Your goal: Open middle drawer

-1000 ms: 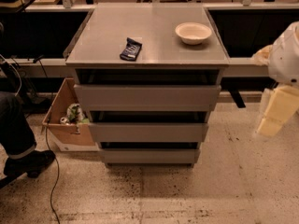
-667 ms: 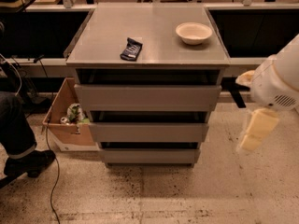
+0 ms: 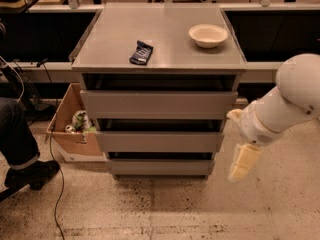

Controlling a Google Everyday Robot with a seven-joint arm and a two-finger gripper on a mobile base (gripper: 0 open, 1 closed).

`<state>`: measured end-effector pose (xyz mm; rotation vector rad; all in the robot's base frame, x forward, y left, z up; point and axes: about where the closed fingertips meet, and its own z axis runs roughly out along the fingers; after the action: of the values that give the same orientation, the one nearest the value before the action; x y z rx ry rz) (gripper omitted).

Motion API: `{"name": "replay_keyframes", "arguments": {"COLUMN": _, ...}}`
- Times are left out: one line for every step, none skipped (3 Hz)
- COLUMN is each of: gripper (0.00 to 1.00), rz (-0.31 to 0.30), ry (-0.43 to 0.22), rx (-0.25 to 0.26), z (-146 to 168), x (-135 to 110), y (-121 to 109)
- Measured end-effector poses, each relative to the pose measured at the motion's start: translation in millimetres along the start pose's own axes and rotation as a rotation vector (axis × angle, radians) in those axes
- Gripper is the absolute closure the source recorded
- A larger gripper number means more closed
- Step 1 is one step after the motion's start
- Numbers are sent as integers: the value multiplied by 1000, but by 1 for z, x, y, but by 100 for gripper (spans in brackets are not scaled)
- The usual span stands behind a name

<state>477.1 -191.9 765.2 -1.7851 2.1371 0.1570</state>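
Note:
The grey three-drawer cabinet (image 3: 159, 59) stands in the middle of the camera view. The middle drawer (image 3: 159, 141) is the flat grey front of medium height, between the taller top front (image 3: 158, 105) and the narrow bottom front (image 3: 159, 167). It looks pushed in, in line with the other fronts. My gripper (image 3: 243, 163) hangs cream-coloured below the white arm (image 3: 285, 101), to the right of the cabinet at the height of the lower drawers, apart from them and holding nothing.
A white bowl (image 3: 208, 35) and a dark snack packet (image 3: 141, 52) lie on the cabinet top. A cardboard box (image 3: 70, 129) with rubbish stands at the cabinet's left. A person's leg and shoe (image 3: 22, 156) are at the far left, with a cable on the floor.
My arm and gripper have moved left and down, from the right edge of the view toward the cabinet's right side. The drawers have not moved.

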Motion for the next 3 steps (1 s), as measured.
{"name": "replay_keyframes", "arguments": {"gripper": 0, "rz": -8, "ry": -67, "rx": -35, "z": 64, "x": -2, "y": -1}}
{"name": "replay_keyframes", "arguments": {"gripper": 0, "rz": 1, "ry": -75, "rx": -35, "z": 66, "x": -1, "y": -1}}
{"name": "replay_keyframes", "arguments": {"gripper": 0, "rz": 39, "ry": -109, "rx": -39, "z": 74, "x": 1, "y": -2}}
